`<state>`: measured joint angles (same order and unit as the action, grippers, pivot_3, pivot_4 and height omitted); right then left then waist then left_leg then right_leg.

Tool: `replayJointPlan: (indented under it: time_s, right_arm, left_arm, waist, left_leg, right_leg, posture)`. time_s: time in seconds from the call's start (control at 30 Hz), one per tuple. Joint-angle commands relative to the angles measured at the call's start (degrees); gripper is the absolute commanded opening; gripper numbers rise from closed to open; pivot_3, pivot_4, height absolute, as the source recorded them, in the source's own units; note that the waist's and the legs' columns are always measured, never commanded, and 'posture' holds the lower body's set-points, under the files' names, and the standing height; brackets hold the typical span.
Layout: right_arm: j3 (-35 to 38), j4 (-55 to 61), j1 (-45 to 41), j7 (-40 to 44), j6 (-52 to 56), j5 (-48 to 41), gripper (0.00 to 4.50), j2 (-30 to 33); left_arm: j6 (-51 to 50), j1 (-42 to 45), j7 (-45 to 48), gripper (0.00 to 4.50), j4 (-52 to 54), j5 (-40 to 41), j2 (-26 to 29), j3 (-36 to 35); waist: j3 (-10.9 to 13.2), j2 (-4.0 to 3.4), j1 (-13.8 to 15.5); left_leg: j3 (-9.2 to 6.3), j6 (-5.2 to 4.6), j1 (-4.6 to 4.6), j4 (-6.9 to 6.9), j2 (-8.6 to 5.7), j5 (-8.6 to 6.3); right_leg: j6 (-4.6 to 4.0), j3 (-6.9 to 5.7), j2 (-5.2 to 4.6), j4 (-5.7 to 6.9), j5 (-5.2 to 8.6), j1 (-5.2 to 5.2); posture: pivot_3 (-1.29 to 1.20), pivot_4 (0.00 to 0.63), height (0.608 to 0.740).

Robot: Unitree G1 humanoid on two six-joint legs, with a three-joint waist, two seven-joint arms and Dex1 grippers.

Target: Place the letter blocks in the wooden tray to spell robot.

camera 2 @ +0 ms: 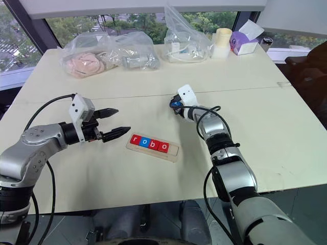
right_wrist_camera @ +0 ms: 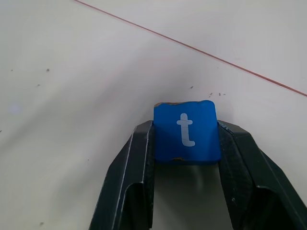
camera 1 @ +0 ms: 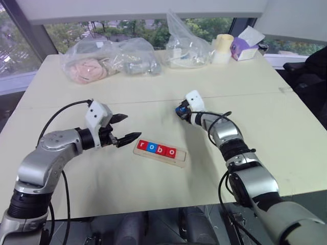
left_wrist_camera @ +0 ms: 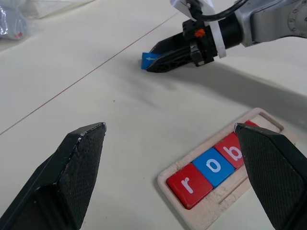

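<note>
Right wrist view: right gripper (right_wrist_camera: 186, 143) clamps flat blue "t" tile (right_wrist_camera: 186, 130); left gripper (camera 1: 126, 128) wide apart nr wood tray (camera 1: 160, 154).

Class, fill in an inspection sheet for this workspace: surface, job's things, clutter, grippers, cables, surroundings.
Surface: pale table, thin red line across it.
Job's things: wooden tray holds red r, blue o, red b, red o; last slot empty. Blue t block is held in the right gripper.
Clutter: plastic bags of items, tissue box, cream cup at far edge.
Grippers: left gripper open beside tray; right gripper shut on the t block.
Cables: black cable loops over each arm.
Surroundings: windows, trees outside.
</note>
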<state>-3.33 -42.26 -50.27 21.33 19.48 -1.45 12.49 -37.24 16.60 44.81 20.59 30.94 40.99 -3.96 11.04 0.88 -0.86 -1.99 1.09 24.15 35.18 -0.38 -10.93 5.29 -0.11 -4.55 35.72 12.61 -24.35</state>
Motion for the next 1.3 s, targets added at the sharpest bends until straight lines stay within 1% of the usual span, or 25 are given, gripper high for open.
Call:
replayJointPlan:
  time_s: [0.03,0.1,0.13,0.2,0.23,0.3,0.37,0.43,0.57,0.6,0.63,0.7,0.73,0.77,0.8,0.83,0.93,0.97,1.0,1.03,1.07,1.1,1.2,1.27,1.3]
  right_arm:
    - [6.85,19.74,5.45,-8.51,8.44,-1.86,1.19,0.73]
    - [9.46,36.25,12.72,-12.24,19.45,-2.83,1.19,-0.93]
    - [10.64,45.58,17.39,-14.29,26.15,-3.85,1.19,-3.05]
    - [11.58,59.33,24.19,-16.99,36.6,-5.09,1.19,-6.39]
    - [11.88,65.73,27.41,-18.65,41.49,-4.97,1.19,-8.21]
    - [12.1,74.55,31.29,-20.94,49.37,-4.28,1.19,-10.39]
    - [12.28,81.09,33.91,-22.18,56.3,-3.73,1.19,-11.45]
    - [11.88,84.97,35.41,-22.12,61.09,-4.1,1.19,-11.67]
    - [11.07,85.42,38.31,-21.94,64.23,-4.66,1.19,-13.87]
    - [11.49,85.01,38.4,-21.93,64.24,-4.69,2.21,-14.65]
    - [11.82,84.84,38.33,-21.93,64.23,-4.61,2.53,-15.13]
    - [12.0,84.49,38.15,-21.55,65.3,-4.83,3.61,-15.67]
    - [11.95,84.5,38.01,-21.59,65.78,-4.84,4.23,-15.61]
    - [12.85,84.58,37.38,-21.19,67.16,-5.22,4.47,-16.25]
    - [15.26,84.78,35.89,-19.75,69.08,-6.33,4.47,-17.2]
    - [17.79,84.86,33.96,-18.05,69.75,-7.47,4.47,-16.46]
    - [18.37,84.88,31.15,-9.14,64.36,-12.3,4.47,-5.54]
    - [17.11,83.69,31.68,-3.44,59.06,-13.56,4.47,1.56]
    - [15.59,82.16,33.06,4.21,52.28,-14.53,4.47,9.4]
    - [14.49,80.75,34.77,11.5,45.85,-15.59,4.47,16.05]
    - [13.87,79.19,36.63,18.11,39.39,-16.66,4.47,21.31]
    - [13.98,76.62,38.81,24.63,32.56,-17.54,4.47,25.18]
    - [12.15,65.71,43.4,38.69,15.33,-16.81,4.47,33.89]
    - [8.85,57.19,42.89,44.38,4.73,-13.82,4.47,37.74]
    - [7.85,53.63,41.71,46.29,1.65,-13.5,4.47,38.47]
  left_arm:
    - [0.26,0.98,-1.24,4.5,3.33,-0.73,-0.74,1.23]
    - [1.96,1.9,-3.05,4.5,3.2,-2.72,-2.57,2.79]
    - [1.86,2.32,-3.25,4.5,3.42,-2.78,-3.59,3.84]
    - [1.24,2.87,-2.92,4.5,3.72,-2.53,-4.8,5.28]
    - [1.29,3.27,-2.06,4.5,3.43,-2.72,-4.82,6.1]
    - [1.84,4.19,-0.57,4.5,2.26,-3.31,-4.57,6.95]
    - [2.59,5.33,0.75,4.5,0.65,-3.73,-4.38,7.36]
    - [3.36,5.96,1.82,4.5,-0.41,-4.32,-4.27,7.83]
    - [3.98,6.87,2.77,4.5,-2.23,-5.07,-5.28,8.68]
    - [4.04,6.93,2.98,4.5,-2.35,-5.2,-5.41,8.87]
    - [4.09,6.95,3.16,4.5,-2.41,-5.32,-5.49,8.96]
    - [4.01,6.97,3.38,4.5,-2.41,-5.43,-5.66,9.02]
    - [4.03,6.9,3.46,4.5,-2.41,-5.49,-5.69,9.01]
    - [4.06,6.75,3.59,4.5,-2.42,-5.52,-5.63,8.94]
    - [4.04,6.53,3.77,4.5,-2.37,-5.58,-5.4,8.85]
    - [3.77,6.28,4.15,4.5,-2.18,-5.43,-4.9,8.6]
    - [2.25,5.76,5.88,4.5,-1.48,-3.68,-3.33,7.42]
    - [1.73,5.51,7.09,4.5,-1.24,-2.86,-2.41,7.06]
    - [1.15,5.15,8.86,4.5,-0.86,-1.86,-1.07,6.84]
    - [0.6,4.7,10.63,4.5,-0.34,-0.88,0.27,6.67]
    - [0.01,4.32,12.29,4.5,0.18,0.07,1.58,6.59]
    - [-0.57,3.87,14.04,4.5,1.01,1.11,3.02,6.55]
    - [-1.6,3.35,18.8,4.5,3.04,3.58,6.84,6.56]
    - [-0.9,3.53,21.09,4.5,3.61,2.55,9.4,7.57]
    - [-0.27,3.55,21.89,4.5,3.88,1.79,10.36,8.1]
  waist:
    - [0.0,0.0,0.35]
    - [0.0,0.0,0.52]
    - [0.0,0.0,0.6]
    - [-0.03,0.03,0.3]
    - [-0.04,0.0,0.17]
    - [-0.02,-0.04,-0.35]
    - [-0.01,-0.07,-0.27]
    - [-0.03,-0.06,-0.09]
    - [-0.04,-0.05,0.04]
    - [-0.04,-0.05,0.04]
    - [-0.04,-0.05,0.02]
    - [-0.04,-0.05,0.0]
    - [-0.04,-0.05,0.0]
    - [-0.04,-0.05,0.04]
    - [-0.04,-0.04,0.06]
    - [-0.04,-0.04,0.05]
    - [0.0,-0.1,0.03]
    - [-0.01,-0.1,0.05]
    - [0.0,-0.11,0.11]
    - [0.01,-0.12,0.14]
    - [0.01,-0.1,0.09]
    - [0.01,-0.08,0.04]
    - [0.02,-0.02,-0.11]
    - [0.03,-0.05,-0.21]
    - [0.03,-0.04,-0.27]
  left_leg:
    - [-0.01,0.0,0.04,0.0,0.0,0.0]
    - [-0.08,0.0,0.16,0.02,0.0,0.0]
    - [-0.08,0.0,0.17,0.05,-0.01,0.0]
    - [-0.07,0.0,0.13,0.06,-0.01,0.0]
    - [-0.08,0.0,0.12,0.05,-0.01,0.0]
    - [-0.05,0.0,-0.01,0.02,0.02,0.0]
    - [-0.03,0.0,-0.06,-0.01,0.03,0.0]
    - [-0.04,0.0,-0.06,0.0,0.05,-0.01]
    - [-0.04,0.01,-0.04,-0.01,0.07,-0.01]
    - [-0.04,0.01,-0.03,-0.01,0.07,-0.01]
    - [-0.04,0.01,-0.02,-0.01,0.08,-0.01]
    - [-0.04,0.01,-0.01,0.0,0.09,-0.01]
    - [-0.04,0.01,0.0,-0.01,0.11,-0.01]
    - [-0.05,0.01,0.0,-0.01,0.11,-0.01]
    - [-0.06,0.01,0.0,-0.01,0.12,-0.01]
    - [-0.06,0.01,0.0,-0.01,0.12,-0.01]
    - [-0.05,0.01,0.05,0.01,0.13,-0.01]
    - [-0.05,0.01,0.1,0.0,0.13,-0.01]
    - [-0.06,0.01,0.15,-0.01,0.13,-0.01]
    - [-0.06,0.01,0.2,-0.02,0.1,-0.02]
    - [-0.05,0.0,0.24,-0.07,0.08,-0.02]
    - [-0.03,-0.05,0.24,-0.08,0.06,-0.05]
    - [0.02,-0.27,0.23,-0.07,0.1,-0.18]
    - [0.09,-0.28,0.21,-0.02,0.1,-0.19]
    - [0.12,-0.27,0.21,0.0,0.11,-0.19]
  right_leg:
    - [0.0,0.0,-0.01,0.01,0.0,-0.03]
    - [0.02,0.0,-0.05,0.06,-0.01,-0.1]
    - [0.02,0.0,-0.05,0.08,0.0,-0.11]
    - [0.01,0.0,-0.04,0.14,0.01,-0.12]
    - [-0.02,0.0,-0.02,0.18,0.03,-0.12]
    - [-0.07,0.0,0.0,0.3,0.09,-0.12]
    - [-0.13,0.0,0.01,0.31,0.13,-0.13]
    - [-0.21,-0.01,0.02,0.3,0.21,-0.13]
    - [-0.22,-0.02,0.01,0.24,0.24,-0.12]
    - [-0.22,-0.02,0.01,0.23,0.24,-0.12]
    - [-0.22,-0.02,0.01,0.21,0.24,-0.13]
    - [-0.22,-0.02,0.0,0.17,0.24,-0.11]
    - [-0.22,-0.02,0.0,0.17,0.24,-0.11]
    - [-0.22,-0.02,0.0,0.16,0.24,-0.11]
    - [-0.22,-0.03,0.0,0.16,0.24,-0.11]
    - [-0.22,-0.03,0.0,0.15,0.24,-0.11]
    - [-0.22,-0.03,-0.02,0.1,0.24,-0.12]
    - [-0.21,-0.04,-0.04,0.07,0.24,-0.15]
    - [-0.21,-0.06,-0.03,-0.02,0.24,-0.17]
    - [-0.21,-0.07,-0.04,-0.11,0.23,-0.17]
    - [-0.2,-0.07,-0.05,-0.22,0.23,-0.16]
    - [-0.19,-0.07,-0.05,-0.37,0.23,-0.11]
    - [-0.17,-0.08,0.03,-0.5,0.25,-0.06]
    - [-0.16,-0.07,0.02,-0.49,0.24,-0.05]
    - [-0.15,-0.05,0.02,-0.49,0.23,-0.05]
  posture:
    - [0.0,0.15,0.74]
    - [0.0,0.15,0.74]
    - [0.0,0.15,0.74]
    - [0.0,0.15,0.74]
    - [0.0,0.15,0.74]
    - [0.0,0.15,0.74]
    - [0.0,0.15,0.74]
    - [0.0,0.15,0.74]
    - [0.0,0.15,0.74]
    - [0.0,0.15,0.74]
    - [0.0,0.15,0.74]
    - [0.0,0.15,0.74]
    - [0.0,0.15,0.74]
    - [0.0,0.15,0.74]
    - [0.0,0.15,0.74]
    - [0.0,0.15,0.74]
    - [0.0,0.15,0.74]
    - [0.0,0.15,0.74]
    - [0.0,0.15,0.74]
    - [0.0,0.15,0.74]
    - [0.0,0.15,0.74]
    - [0.0,0.15,0.74]
    - [0.0,0.15,0.74]
    - [0.0,0.15,0.74]
    - [0.0,0.15,0.74]
